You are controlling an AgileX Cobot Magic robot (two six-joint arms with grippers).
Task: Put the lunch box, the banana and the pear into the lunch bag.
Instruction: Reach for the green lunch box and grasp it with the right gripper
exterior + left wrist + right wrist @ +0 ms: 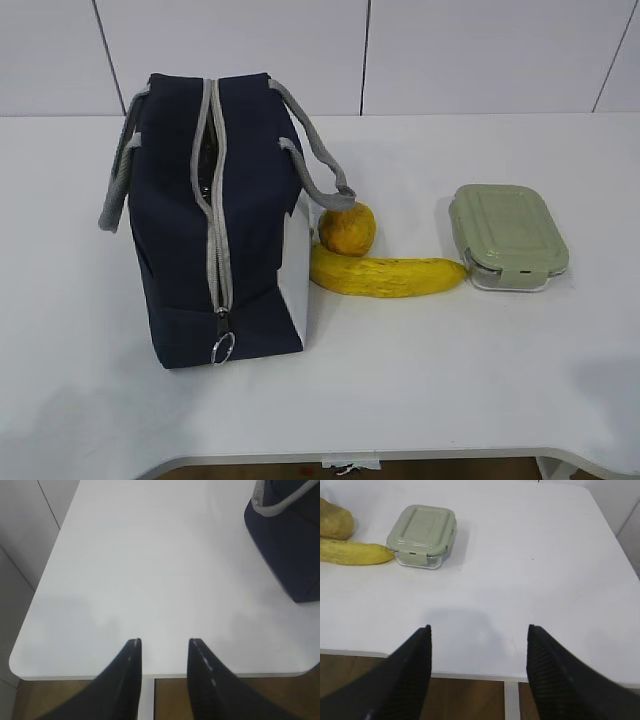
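The navy lunch bag (225,215) stands on the left of the white table, its grey zipper partly open at the far end, ring pull at the near end. Its corner shows in the left wrist view (287,540). The pear (348,229) sits against the bag's white side, with the banana (390,276) lying in front of it. The lunch box (507,235) with sage-green lid lies right of the banana's tip. The right wrist view shows the lunch box (423,528), banana (355,552) and pear (335,522) far left. My left gripper (164,641) and right gripper (479,627) are open and empty over the near table edge.
The white table (420,380) ends at a near edge with rounded corners; brown floor shows below it. A white panelled wall stands behind the table. The bag's grey handles (315,165) hang out to both sides.
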